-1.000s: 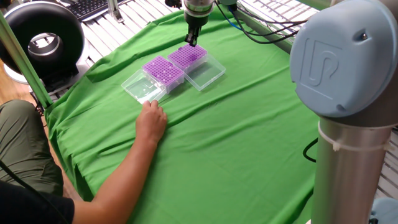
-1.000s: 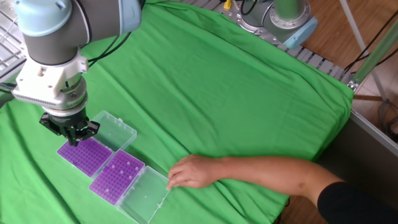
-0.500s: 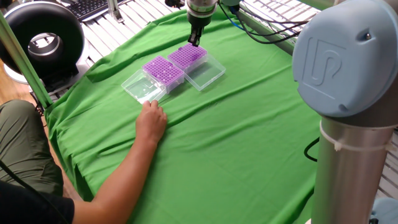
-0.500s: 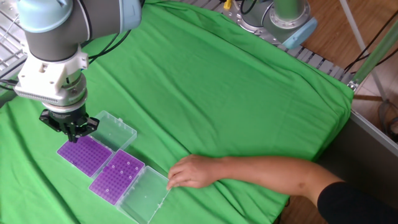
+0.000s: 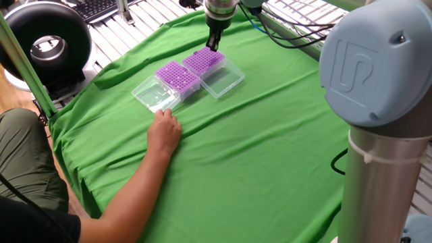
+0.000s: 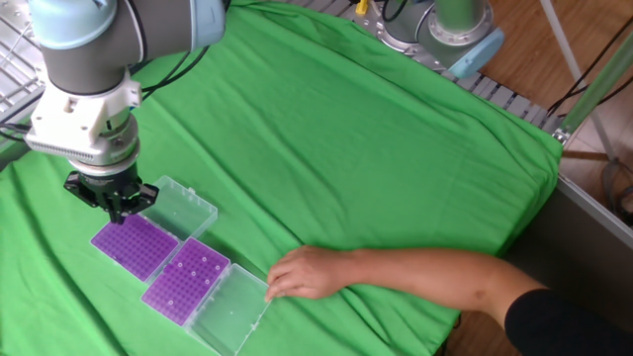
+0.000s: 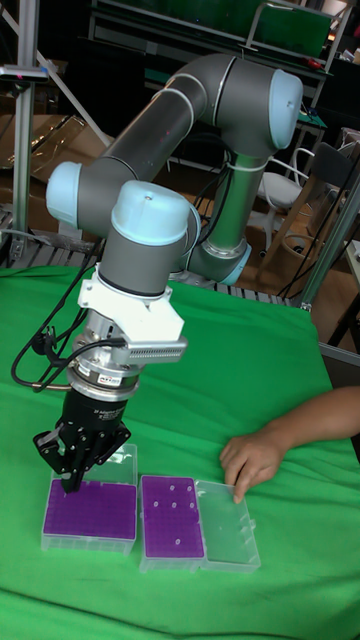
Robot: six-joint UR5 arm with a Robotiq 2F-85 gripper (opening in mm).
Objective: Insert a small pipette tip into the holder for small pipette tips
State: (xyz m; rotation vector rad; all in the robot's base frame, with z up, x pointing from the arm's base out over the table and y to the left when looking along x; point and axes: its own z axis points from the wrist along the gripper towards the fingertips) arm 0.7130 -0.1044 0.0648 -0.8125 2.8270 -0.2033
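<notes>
Green cloth (image 6: 396, 158) under two purple tip racks (image 6: 185, 280)

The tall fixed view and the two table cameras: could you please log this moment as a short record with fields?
Gripper: just above a back corner of one purple rack; whether it touches cannot be told; jaws closed
Second rack: beside the first, a few white tips in it
Clear lids: both open flat
Person's hand: resting on green cloth, fingertips at second rack's lid
</notes>
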